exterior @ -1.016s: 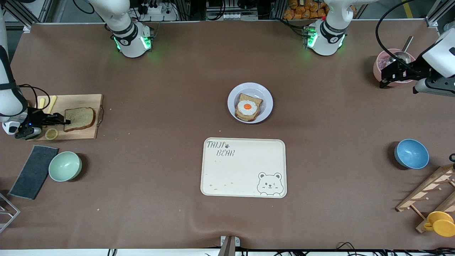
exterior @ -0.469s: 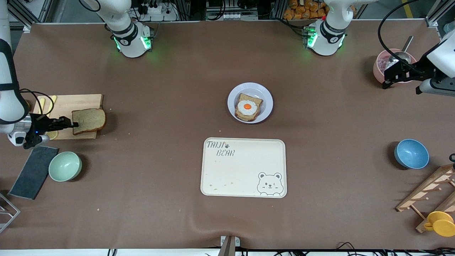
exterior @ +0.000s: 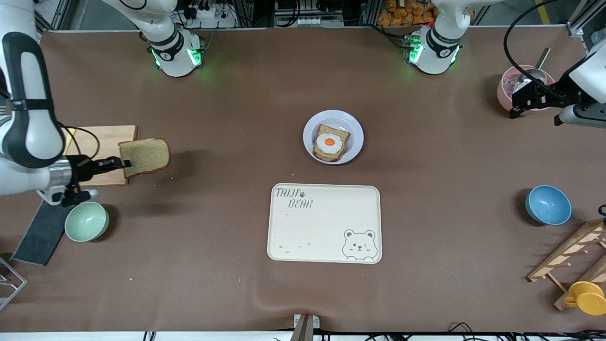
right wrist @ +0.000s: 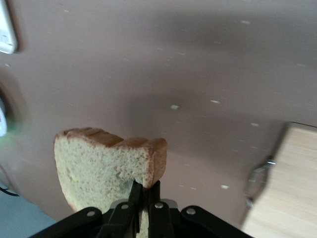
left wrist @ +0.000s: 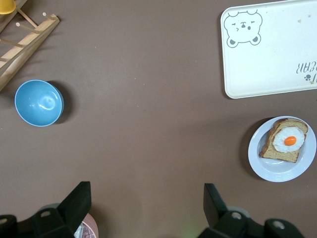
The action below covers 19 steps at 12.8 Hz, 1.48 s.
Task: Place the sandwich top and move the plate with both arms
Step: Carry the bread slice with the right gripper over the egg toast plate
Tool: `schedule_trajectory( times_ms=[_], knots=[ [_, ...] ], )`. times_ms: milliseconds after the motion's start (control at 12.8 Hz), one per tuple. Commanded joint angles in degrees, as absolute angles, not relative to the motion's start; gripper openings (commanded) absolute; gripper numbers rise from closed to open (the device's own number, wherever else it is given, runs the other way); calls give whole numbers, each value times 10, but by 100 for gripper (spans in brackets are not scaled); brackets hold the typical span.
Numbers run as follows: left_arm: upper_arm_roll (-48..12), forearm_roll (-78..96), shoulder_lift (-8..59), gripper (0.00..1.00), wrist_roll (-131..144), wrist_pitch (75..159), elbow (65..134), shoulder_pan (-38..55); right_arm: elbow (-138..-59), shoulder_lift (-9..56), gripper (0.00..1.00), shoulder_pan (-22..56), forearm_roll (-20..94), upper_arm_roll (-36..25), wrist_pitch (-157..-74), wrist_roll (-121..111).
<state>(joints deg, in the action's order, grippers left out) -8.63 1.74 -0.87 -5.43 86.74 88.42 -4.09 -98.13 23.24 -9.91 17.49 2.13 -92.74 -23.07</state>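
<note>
I have the bread slice [exterior: 144,157] pinched by its edge in the right gripper [exterior: 124,164], aloft over the cutting board's [exterior: 102,142] edge; next, carry it onto the egg toast [exterior: 330,142] on the plate [exterior: 355,128]; left gripper [exterior: 513,106] waits over the pink bowl [exterior: 505,85], fingers spread, empty.

Brown-covered table [exterior: 227,118] with a bunch of kitchen stuff spread out on it

Mid-table sits the small round lavender-white plate [exterior: 355,129], and nearer the front camera a cream rectangular bear-printed tray [exterior: 324,222]. Toward the right arm's end: wooden cutting board [exterior: 102,137], mint green bowl [exterior: 86,221], dark grey cloth [exterior: 40,237]. Toward the left arm's end: blue bowl [exterior: 548,204], pink bowl [exterior: 507,85], wooden rack [exterior: 568,255].
</note>
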Motion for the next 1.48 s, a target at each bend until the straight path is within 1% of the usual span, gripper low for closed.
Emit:
schedule_trajectory(
  times_ms=[0,234,391,625,859,1016,1250,1406],
  knots=[
    [-88,25,-14,100,-54,870,883,-45,-982,222,0,-48,232,18,-921,-196],
    [-89,25,-13,100,-54,870,884,-44,-963,210,0,38,235,21,-926,-88],
    [-91,25,-12,100,-54,870,884,-44,-962,205,0,91,235,20,-944,-37],
    [-91,25,-11,100,-54,870,884,-44,-972,207,0,127,246,20,-982,-30],
    [-91,25,-11,100,-54,870,884,-44,-993,207,0,182,282,19,-1045,18],
    [-92,25,-11,100,-54,870,885,-44,-997,216,0,227,285,19,-1078,59],
    [-92,25,-11,100,-54,870,884,-44,-1033,238,0,298,304,20,-1201,118],
    [-92,25,-10,100,-54,870,885,-45,-1033,249,0,338,334,19,-1244,150]
  ],
)
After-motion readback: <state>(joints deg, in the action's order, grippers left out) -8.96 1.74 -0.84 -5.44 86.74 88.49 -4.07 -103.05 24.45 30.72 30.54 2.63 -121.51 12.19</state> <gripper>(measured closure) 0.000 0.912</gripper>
